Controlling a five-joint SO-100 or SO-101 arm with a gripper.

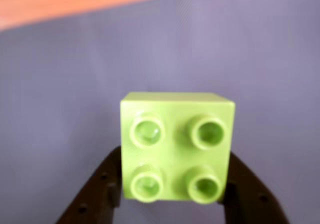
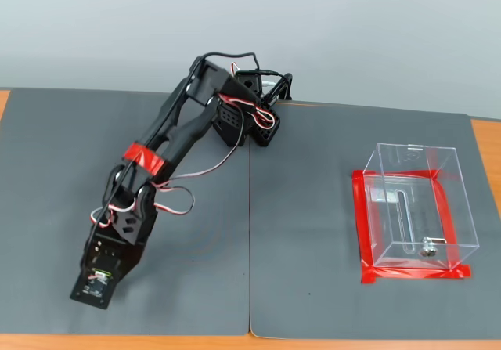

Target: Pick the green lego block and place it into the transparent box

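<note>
In the wrist view the gripper (image 1: 172, 196) is seen clamped on the green lego block (image 1: 176, 146), one dark finger against each side, studs facing the camera. In the fixed view, the transparent box (image 2: 415, 207), framed by red tape (image 2: 365, 225), stands well apart on the grey mat (image 2: 313, 232).

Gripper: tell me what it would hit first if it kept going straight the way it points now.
The green lego block sits between the fingers of the gripper, so it leads. Beyond it the wrist view shows the grey mat, probably the first contact. How far off the mat lies is unclear.
</note>
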